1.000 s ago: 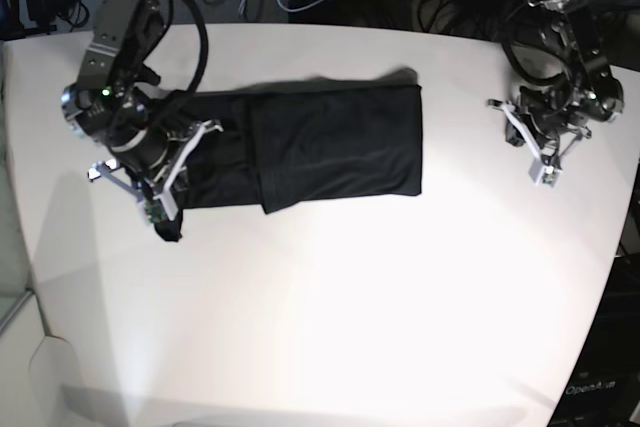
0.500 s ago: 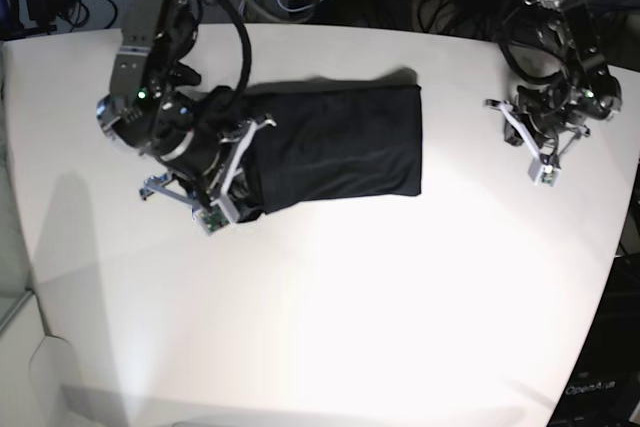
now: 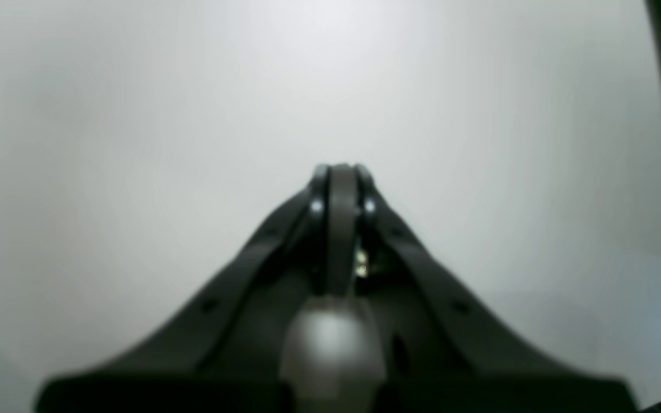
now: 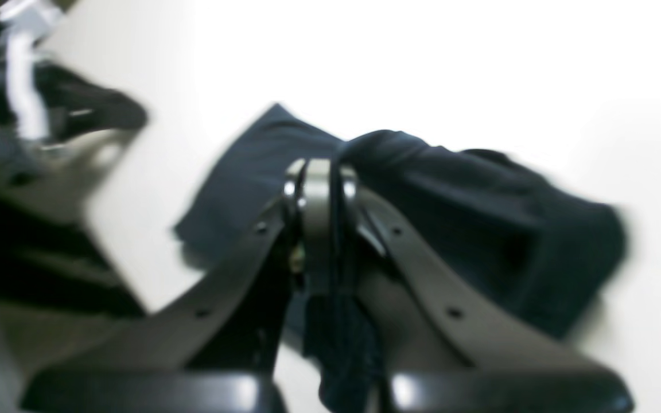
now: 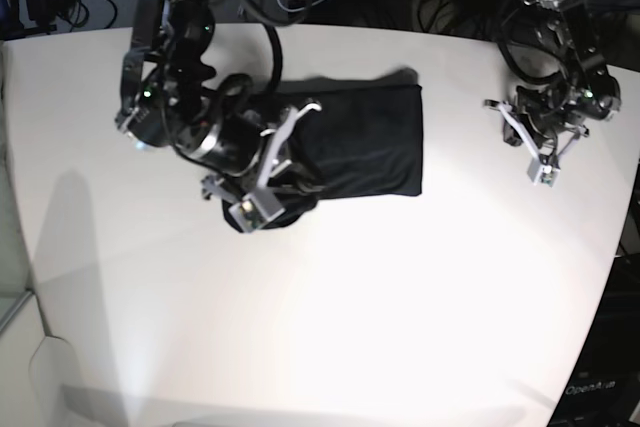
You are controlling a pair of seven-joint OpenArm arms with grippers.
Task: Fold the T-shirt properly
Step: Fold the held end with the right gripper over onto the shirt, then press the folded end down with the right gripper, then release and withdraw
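I see the shirt [image 5: 360, 142] lying near the table's [image 5: 330, 327] far edge, a dark folded block with its right edge straight and a small corner poking toward the back. My right gripper [image 5: 262, 192] sits over the shirt's left end, jaws pinched tight on a fold of the black cloth (the wrist view is blurred, but fabric clearly runs between the fingers [image 4: 314, 195]). The left gripper [image 5: 540, 162] hangs closed and empty near the table's right edge, well apart from the shirt. The whole near half of the table gives open room, as does the strip between shirt and left gripper. The only writing, at the lower right corner off the table, is too faint for me to read. Since a second ago, the right gripper has carried the shirt's left end rightward over the rest; the left gripper has stayed put.
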